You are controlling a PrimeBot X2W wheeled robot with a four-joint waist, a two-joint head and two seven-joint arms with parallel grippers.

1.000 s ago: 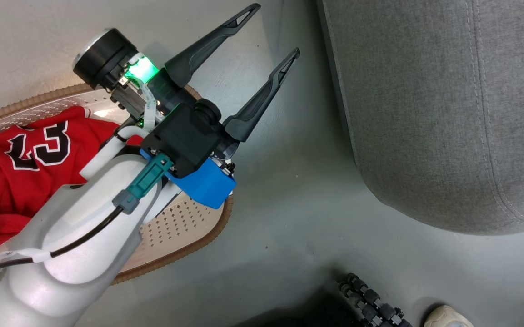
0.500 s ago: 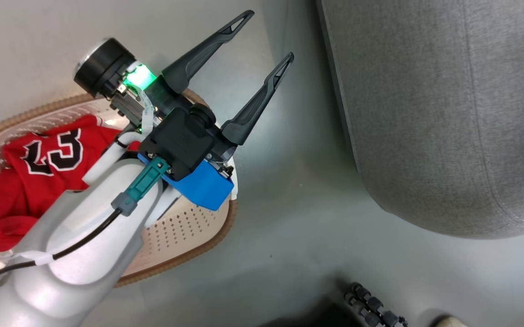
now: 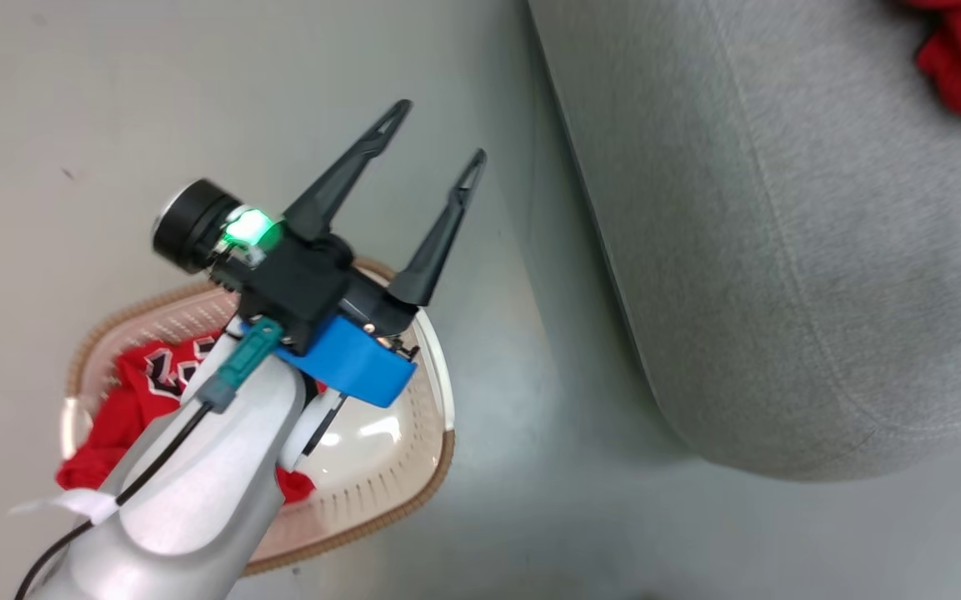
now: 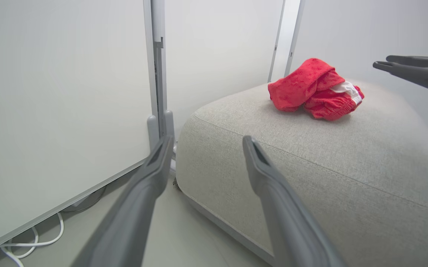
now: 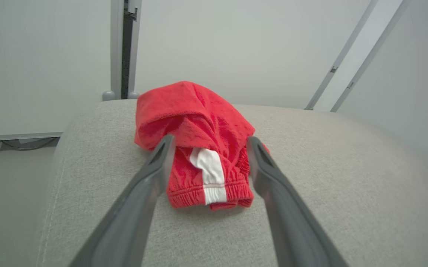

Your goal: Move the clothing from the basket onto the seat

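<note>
A red garment with a white stripe (image 5: 199, 148) lies bunched on the grey seat (image 5: 329, 193). My right gripper (image 5: 210, 140) is open, its fingers short of the garment and apart from it. The same garment (image 4: 310, 89) rests on top of the seat (image 4: 310, 167), with my right gripper (image 4: 381, 62) beside it. The second red garment, with black-and-white numbers (image 3: 138, 392), lies in the cream basket (image 3: 438, 450) on the floor. Above the basket's far edge my left gripper (image 3: 436, 135) is open and empty, pointing toward the seat (image 3: 780, 250).
Grey floor runs between basket and seat. White wall panels with metal posts (image 4: 158, 74) stand behind the seat. White cables (image 4: 20, 244) lie on the floor at the wall's foot.
The head camera has swung, so the basket now sits lower and smaller and a red garment on the seat has come into view. My left gripper stays open. My right gripper has opened.
</note>
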